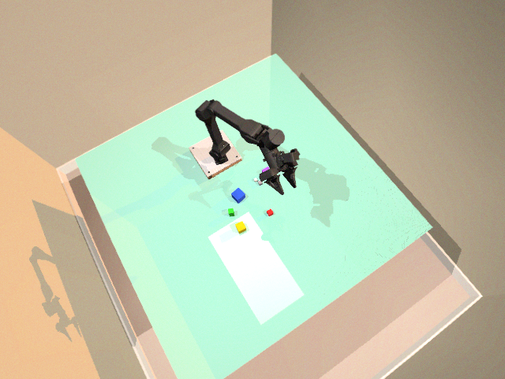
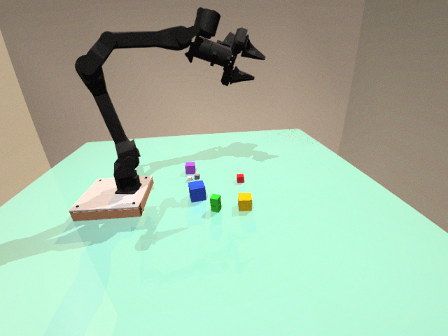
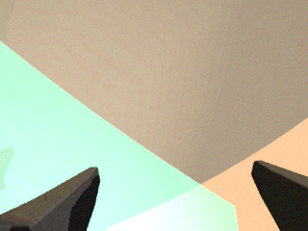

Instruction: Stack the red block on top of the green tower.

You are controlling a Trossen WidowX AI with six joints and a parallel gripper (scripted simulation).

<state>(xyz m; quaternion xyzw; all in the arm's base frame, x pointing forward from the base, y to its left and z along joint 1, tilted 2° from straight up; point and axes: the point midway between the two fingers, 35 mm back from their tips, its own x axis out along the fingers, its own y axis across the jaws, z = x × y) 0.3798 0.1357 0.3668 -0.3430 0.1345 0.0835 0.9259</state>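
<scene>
Beige walls enclose the mint table [image 2: 325, 234]; red block [image 2: 240, 178] sits at two o'clock from the green tower [image 2: 215, 202], with the gripper [image 2: 249, 66] high above, fingers apart, empty.

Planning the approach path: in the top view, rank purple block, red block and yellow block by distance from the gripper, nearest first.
Gripper is open and holds nothing.
1. Purple block, partly hidden beside the gripper.
2. Red block, below the fingertips in the picture.
3. Yellow block, farther down, on the pale patch.
</scene>
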